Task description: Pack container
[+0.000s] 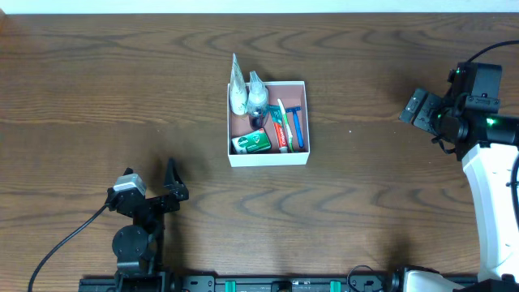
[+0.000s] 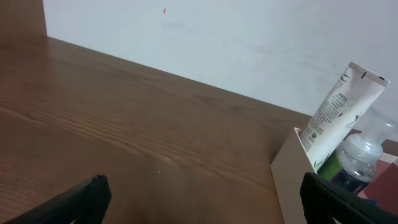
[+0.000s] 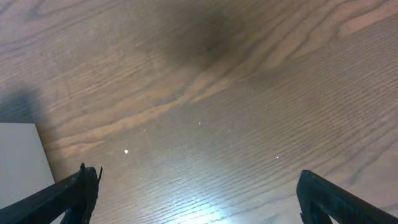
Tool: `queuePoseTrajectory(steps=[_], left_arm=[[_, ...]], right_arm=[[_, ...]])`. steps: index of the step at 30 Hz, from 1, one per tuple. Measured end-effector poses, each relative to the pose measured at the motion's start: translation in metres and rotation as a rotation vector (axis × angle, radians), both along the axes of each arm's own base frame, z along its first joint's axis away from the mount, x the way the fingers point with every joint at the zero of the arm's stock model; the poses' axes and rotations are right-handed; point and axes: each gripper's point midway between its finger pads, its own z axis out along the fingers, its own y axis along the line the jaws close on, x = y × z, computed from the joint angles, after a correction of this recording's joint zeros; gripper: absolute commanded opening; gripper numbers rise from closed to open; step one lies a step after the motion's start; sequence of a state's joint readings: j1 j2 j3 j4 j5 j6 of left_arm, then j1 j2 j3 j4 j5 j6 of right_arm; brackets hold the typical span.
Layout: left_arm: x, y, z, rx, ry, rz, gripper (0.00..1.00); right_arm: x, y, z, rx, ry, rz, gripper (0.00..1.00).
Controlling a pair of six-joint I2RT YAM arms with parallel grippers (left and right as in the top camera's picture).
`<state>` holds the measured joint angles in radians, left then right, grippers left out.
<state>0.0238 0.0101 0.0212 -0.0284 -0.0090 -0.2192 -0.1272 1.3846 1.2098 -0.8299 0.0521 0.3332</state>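
Left gripper (image 2: pixel 202 191) spread wide, container (image 2: pixel 287 177) ahead-right, seemingly apart

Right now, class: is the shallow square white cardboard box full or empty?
Full: the white cardboard box holds a white tube, clear bottle, green packet and blue-handled item, crowding its floor.

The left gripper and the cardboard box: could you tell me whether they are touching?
Apart. In the overhead view, a stretch of wooden table shows between the left gripper and the box.

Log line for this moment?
shallow square white cardboard box: holds toiletries | left fingers: open, empty | right fingers: open, empty
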Motion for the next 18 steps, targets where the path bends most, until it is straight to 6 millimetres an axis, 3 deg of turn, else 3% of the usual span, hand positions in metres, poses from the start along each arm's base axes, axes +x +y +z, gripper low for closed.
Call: queuePoseTrajectory(steps=[18], left_arm=[[0.0,-0.0001,0.0001,0.007,0.001,-0.002,0.98]], right_arm=[[-0.001,-0.0007,0.0009,-0.004,0.0,-0.002,0.99]])
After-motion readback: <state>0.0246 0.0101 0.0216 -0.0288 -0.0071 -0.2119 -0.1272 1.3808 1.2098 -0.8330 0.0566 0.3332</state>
